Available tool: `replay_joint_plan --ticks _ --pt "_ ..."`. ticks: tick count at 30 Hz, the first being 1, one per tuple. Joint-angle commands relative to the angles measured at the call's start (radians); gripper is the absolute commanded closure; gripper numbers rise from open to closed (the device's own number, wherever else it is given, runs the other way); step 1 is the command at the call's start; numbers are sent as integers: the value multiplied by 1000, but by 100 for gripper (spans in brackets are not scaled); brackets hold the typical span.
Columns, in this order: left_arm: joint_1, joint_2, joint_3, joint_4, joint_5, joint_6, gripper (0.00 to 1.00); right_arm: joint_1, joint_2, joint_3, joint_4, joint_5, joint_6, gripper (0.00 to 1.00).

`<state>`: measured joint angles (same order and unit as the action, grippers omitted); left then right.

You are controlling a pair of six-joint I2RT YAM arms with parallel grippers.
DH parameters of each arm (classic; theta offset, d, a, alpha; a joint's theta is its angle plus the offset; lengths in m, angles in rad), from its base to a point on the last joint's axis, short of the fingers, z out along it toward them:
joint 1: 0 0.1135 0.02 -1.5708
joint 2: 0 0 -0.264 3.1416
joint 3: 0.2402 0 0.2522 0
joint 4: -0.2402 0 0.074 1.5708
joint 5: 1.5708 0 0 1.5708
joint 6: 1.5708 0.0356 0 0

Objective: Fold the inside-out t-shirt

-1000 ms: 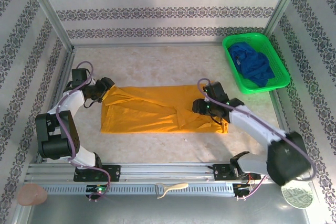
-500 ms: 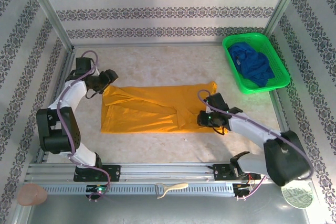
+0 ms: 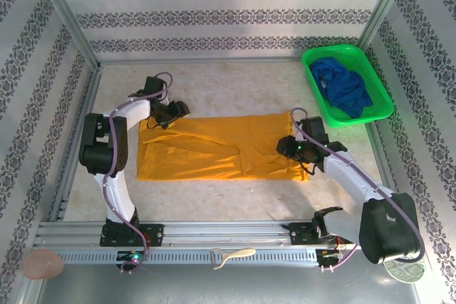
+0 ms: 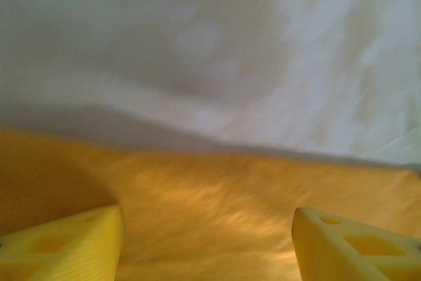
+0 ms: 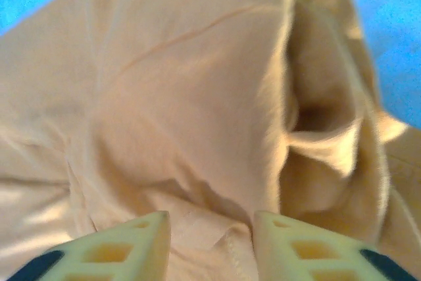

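Fabric takes up the middle of the tabletop (image 3: pixel 228 87): the inside-out t-shirt (image 3: pixel 214 151) lies flat as one long band running from the left side toward the right, plain face up, with creases gathered right of its middle. I'd say it is laid lengthwise like this so each arm can reach one end and bring the ends together.

Just right of the band's far-left corner is the left gripper (image 3: pixel 177 112), low over the hem. From its wrist view the two yellow fingers (image 4: pixel 66 241) stand spread wide with shirt cloth lying beneath them and bare table beyond the edge; nothing is pinched. It is moving right along the far edge, away from that corner.

The right gripper (image 3: pixel 285 149) is at the right end, over a bunched fold. Its fingers (image 5: pixel 112 251) are parted, with rumpled cloth and a seam showing in the gap. I see no cloth caught between them, so I judge the claw free, probably looking for a better bite on the bunched layers.

Off in the far-right corner a green basket (image 3: pixel 311 80) holds a blue garment (image 3: pixel 345 87), well apart from the work.
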<state>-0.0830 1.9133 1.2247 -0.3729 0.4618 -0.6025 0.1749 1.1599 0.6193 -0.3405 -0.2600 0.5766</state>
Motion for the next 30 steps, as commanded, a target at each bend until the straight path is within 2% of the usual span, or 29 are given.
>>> replay_joint_plan --ticks 1,3,7,10,13,19,24,27,30 --pt "10 -40 -98 62 -28 -17 32 -60 -19 29 -27 -7 -12 42" --pt "14 -27 -87 71 6 -5 32 -110 -10 23 -24 -11 -15 32" --pt "0 -57 -18 57 46 4 32 -218 -8 0 -7 -15 -44 19" --pt "-28 -88 52 6 59 17 31 -257 -39 -22 6 41 -48 2" --pt "-81 -115 89 -14 62 5 31 -282 -54 -44 27 75 -51 2" --pt "-247 -119 81 43 47 -57 31 -328 38 -32 40 -21 -60 2" --pt "-373 -84 43 117 38 -115 31 -346 140 0 41 -63 -58 10" --pt "-418 -75 11 150 22 -138 31 -348 176 0 52 -48 -51 9" --pt "-442 -59 -12 178 17 -156 31 -344 221 0 76 -69 -37 3"
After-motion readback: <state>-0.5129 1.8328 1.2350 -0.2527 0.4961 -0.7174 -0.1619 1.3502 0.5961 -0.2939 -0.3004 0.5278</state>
